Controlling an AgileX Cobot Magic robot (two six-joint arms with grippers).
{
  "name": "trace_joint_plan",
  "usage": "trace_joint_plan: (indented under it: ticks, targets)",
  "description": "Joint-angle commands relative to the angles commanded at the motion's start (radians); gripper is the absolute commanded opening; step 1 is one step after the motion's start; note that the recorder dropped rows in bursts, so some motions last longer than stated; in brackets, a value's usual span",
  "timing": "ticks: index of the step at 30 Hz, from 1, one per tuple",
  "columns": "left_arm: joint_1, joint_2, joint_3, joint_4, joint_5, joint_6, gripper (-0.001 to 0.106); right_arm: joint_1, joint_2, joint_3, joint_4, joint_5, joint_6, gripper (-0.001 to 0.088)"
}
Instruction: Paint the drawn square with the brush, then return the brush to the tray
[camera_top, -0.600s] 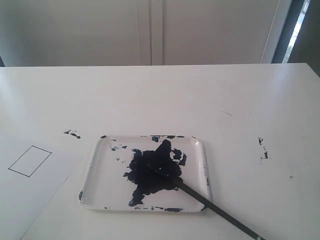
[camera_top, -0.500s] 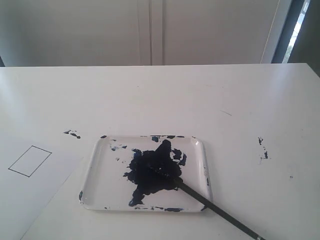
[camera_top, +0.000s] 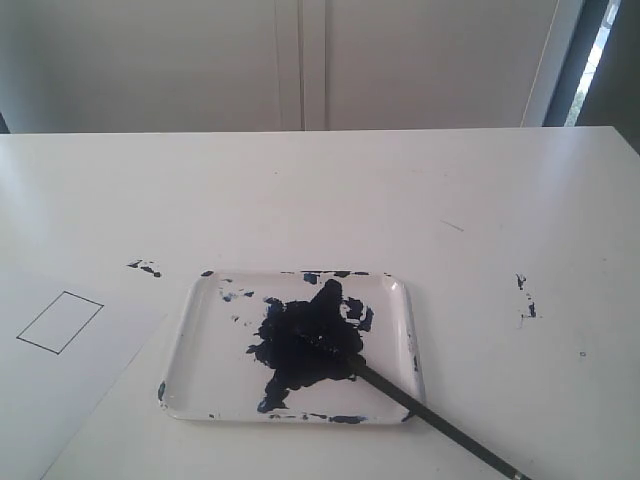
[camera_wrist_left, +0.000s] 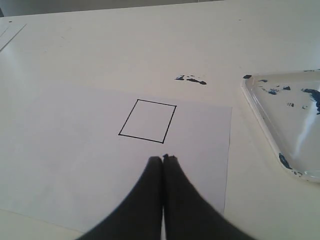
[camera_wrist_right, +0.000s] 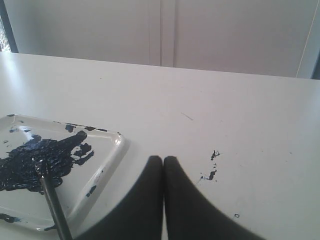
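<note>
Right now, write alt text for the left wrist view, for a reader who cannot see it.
The shut left gripper points toward the drawn square, an unpainted black outline on a white paper sheet lying on the white table. Beside the sheet are dark paint specks and a corner of the paint-smeared tray.

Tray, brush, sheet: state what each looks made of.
Tray: glossy white, likely plastic or enamel; its rim and floor catch bright reflections. Brush: thin black handle with a dull sheen, painted wood or plastic; cannot tell which. Sheet: matt white paper, lying flat with a thin, crisp edge.
</note>
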Motion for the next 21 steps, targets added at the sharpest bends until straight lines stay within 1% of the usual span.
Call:
trace_joint_plan:
  ticks: [5, 7, 9, 10, 14, 18, 21]
  targets:
    - [0.0, 0.0, 0.0, 0.0, 0.0, 0.0, 0.0, 0.0, 0.0, 0.0, 0.0, -0.004, 0.0, 0.0]
    - [0.0, 0.0, 0.0, -0.006, -0.019, -0.011, 0.0, 0.0, 0.0, 0.0, 0.0, -0.038, 0.0, 0.0]
    - [0.0, 0.0, 0.0, -0.113, -0.031, -0.11, 0.0, 0.0, 0.0, 0.0, 0.0, -0.108, 0.0, 0.0]
    - [0.0, 0.0, 0.0, -0.152, -0.04, -0.12, 0.0, 0.0, 0.0, 0.0, 0.0, -0.143, 0.0, 0.0]
    - [0.0, 0.0, 0.0, -0.154, -0.056, -0.121, 0.0, 0.0, 0.0, 0.0, 0.0, -0.195, 0.0, 0.0]
    - [0.0, 0.0, 0.0, -0.156, -0.096, -0.126, 0.0, 0.0, 0.0, 0.0, 0.0, -0.193, 0.0, 0.0]
    - [0.0, 0.0, 0.0, -0.158, -0.108, -0.184, 0.0, 0.0, 0.0, 0.0, 0.0, -0.193, 0.0, 0.0]
